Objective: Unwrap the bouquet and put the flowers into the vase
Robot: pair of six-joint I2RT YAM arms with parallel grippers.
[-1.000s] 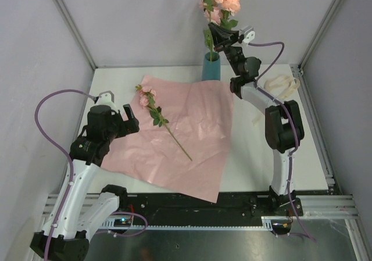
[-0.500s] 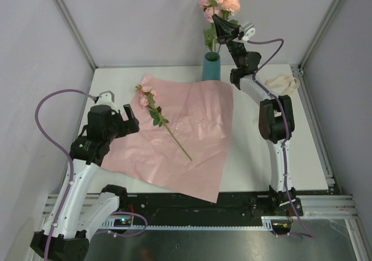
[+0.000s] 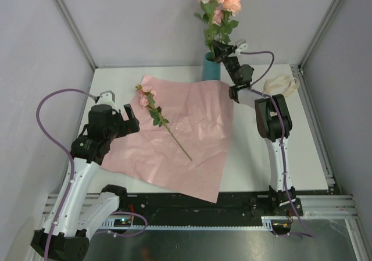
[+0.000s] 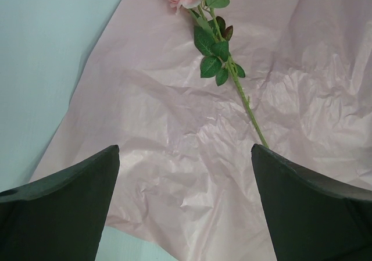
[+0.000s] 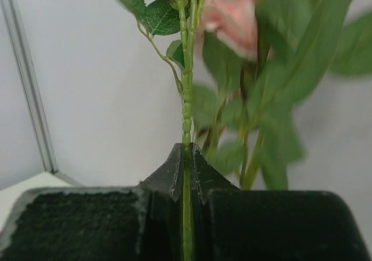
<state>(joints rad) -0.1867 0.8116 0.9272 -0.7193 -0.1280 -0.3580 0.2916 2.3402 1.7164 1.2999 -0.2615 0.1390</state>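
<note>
**Bunch lowered into vase — one rose left on the paper**

The table (image 3: 256, 156) carries the lilac-pink paper sheet (image 3: 192, 139), which lies fully opened and flat, so you can count the unwrapping as done.

The right gripper (image 3: 220, 47) has dropped over the last second from well above the vase (image 3: 211, 69) to just above its mouth. It is clamped tight on a thin green stem (image 5: 186, 127), the jaws closed right around it. The flowers (image 3: 224, 2) stand upright over the vase with their stems leading down into it. The top view does not show how deep they sit.

The left gripper (image 4: 185, 150) has not moved. It hovers over the near-left part of the paper with its jaws wide apart and nothing between them.

One stray rose (image 3: 152, 107) lies on the sheet, bloom toward the far left, just ahead of the left fingers. The cream ribbon (image 3: 282, 85) lies off to the right.

Judgement — the task is mostly complete. Release at the vase, then fetch the stray rose.
</note>
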